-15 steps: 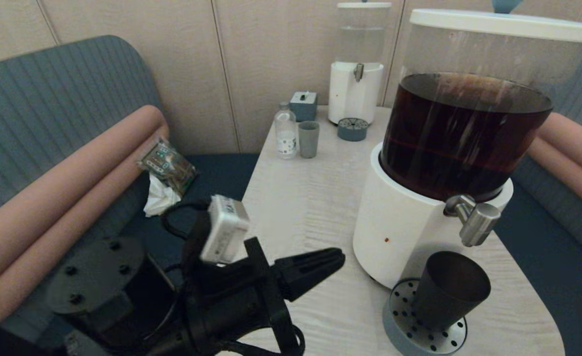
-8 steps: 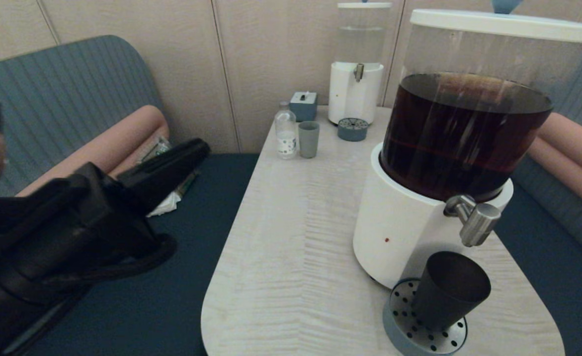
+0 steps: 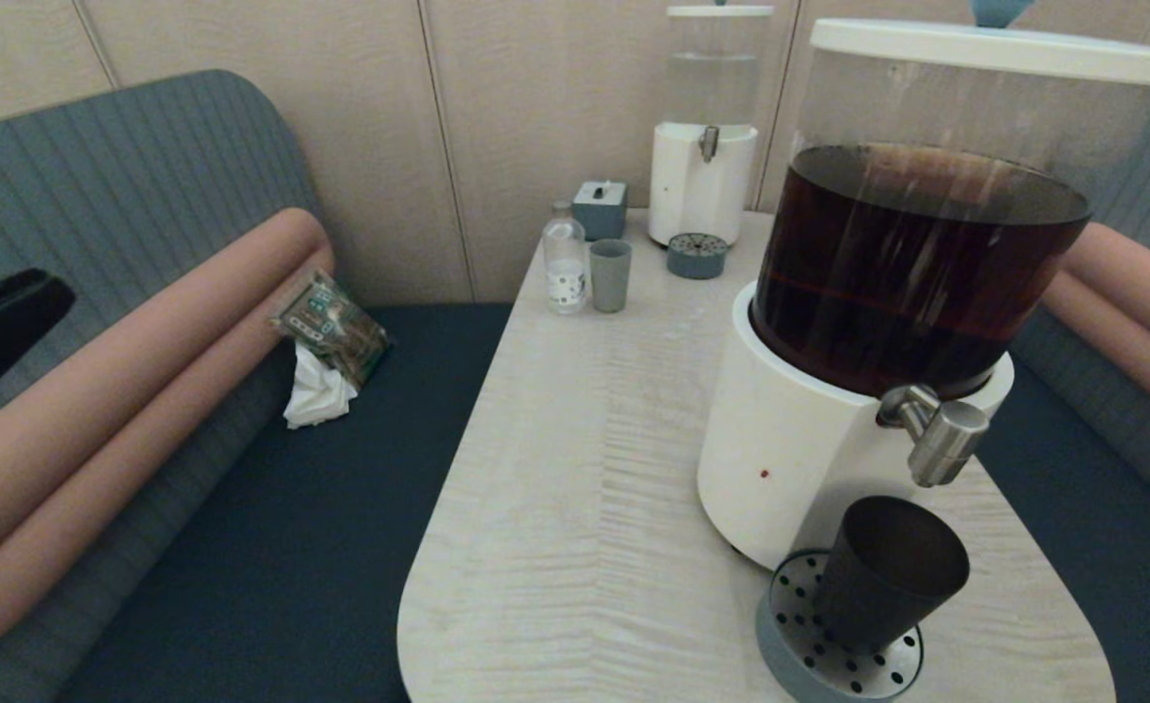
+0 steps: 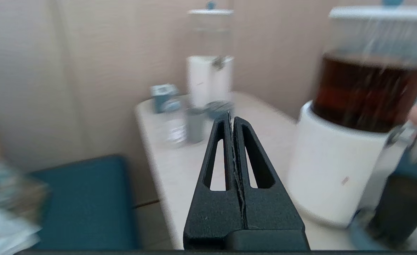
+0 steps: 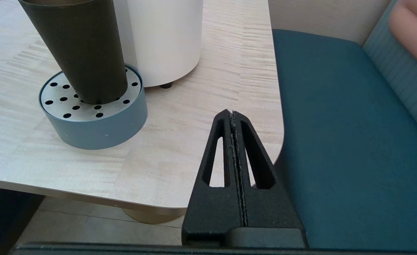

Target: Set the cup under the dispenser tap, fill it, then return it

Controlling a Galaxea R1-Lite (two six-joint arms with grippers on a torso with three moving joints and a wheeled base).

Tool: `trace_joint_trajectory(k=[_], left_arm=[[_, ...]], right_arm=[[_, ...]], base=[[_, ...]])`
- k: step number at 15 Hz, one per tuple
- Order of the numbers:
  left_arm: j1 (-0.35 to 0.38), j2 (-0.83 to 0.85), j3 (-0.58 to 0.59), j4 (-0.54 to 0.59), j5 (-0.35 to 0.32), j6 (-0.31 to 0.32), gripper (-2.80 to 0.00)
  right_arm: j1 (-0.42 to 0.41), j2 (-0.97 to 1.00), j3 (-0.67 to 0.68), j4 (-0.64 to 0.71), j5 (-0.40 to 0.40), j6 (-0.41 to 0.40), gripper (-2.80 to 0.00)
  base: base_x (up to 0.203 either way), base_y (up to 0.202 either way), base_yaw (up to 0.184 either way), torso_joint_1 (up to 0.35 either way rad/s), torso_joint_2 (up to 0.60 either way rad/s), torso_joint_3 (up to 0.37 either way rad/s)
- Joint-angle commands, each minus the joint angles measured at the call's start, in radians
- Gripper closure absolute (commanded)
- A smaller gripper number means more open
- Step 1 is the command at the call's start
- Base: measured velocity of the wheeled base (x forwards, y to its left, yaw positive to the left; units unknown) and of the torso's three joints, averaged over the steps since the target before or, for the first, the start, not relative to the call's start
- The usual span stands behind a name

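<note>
The black cup (image 3: 887, 574) stands on the perforated drip tray (image 3: 798, 652) of the big dispenser (image 3: 809, 459), below the steel dispenser tap (image 3: 938, 436). Nothing holds it. My left gripper (image 3: 48, 295) is shut and empty, raised at the far left over the sofa, well away from the table. Its wrist view shows the shut gripper (image 4: 231, 119) pointing toward the table and the dispenser (image 4: 330, 177). My right gripper (image 5: 232, 113) is shut and empty, low by the table's near right corner, beside the cup (image 5: 84, 53) and tray (image 5: 95, 127). It is out of the head view.
At the table's far end stand a smaller dispenser with clear liquid (image 3: 704, 176), its drip tray (image 3: 697, 256), a grey-blue cup (image 3: 610, 275), a small bottle (image 3: 565, 259) and a small box (image 3: 599, 208). A packet and tissue (image 3: 326, 347) lie on the left sofa seat.
My left arm has swung from the table's near edge out to the left and up, leaving only the gripper at the head view's left edge. The cup has not moved.
</note>
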Motion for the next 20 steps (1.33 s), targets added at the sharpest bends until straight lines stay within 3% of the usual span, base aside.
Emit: trace_joint_trajectory(k=[1,5,10,15,18,20], left_arm=[[0.039,-0.173,0.002,0.104,-0.002,0.022,0.0],[0.109,-0.358,0.03,0.174,-0.021,0.064,0.0],[0.123,-0.471,0.04,0.204,-0.048,0.083,0.0],[0.203,-0.598,0.094,0.244,-0.146,0.082,0.0],[0.215,-0.651,0.145,0.194,-0.149,0.096,0.0],[0.214,-0.716,0.182,0.218,-0.149,0.099,0.0]], right_arm=[[0.0,0.001,0.009,0.0,0.0,-0.001,0.0],[0.0,0.001,0.009,0.0,0.0,-0.001,0.0],[0.0,0.001,0.009,0.0,0.0,-0.001,0.0],[0.0,0.001,0.009,0.0,0.0,-0.001,0.0],[0.0,0.001,0.009,0.0,0.0,-0.001,0.0],[0.0,0.001,0.009,0.0,0.0,-0.001,0.0]], base=[[0.0,0.0,0.0,0.0,0.0,0.0],[0.0,0.0,0.0,0.0,0.0,0.0],[0.0,0.0,0.0,0.0,0.0,0.0],[0.0,0.0,0.0,0.0,0.0,0.0],[0.0,0.0,0.0,0.0,0.0,0.0],[0.0,0.0,0.0,0.0,0.0,0.0]])
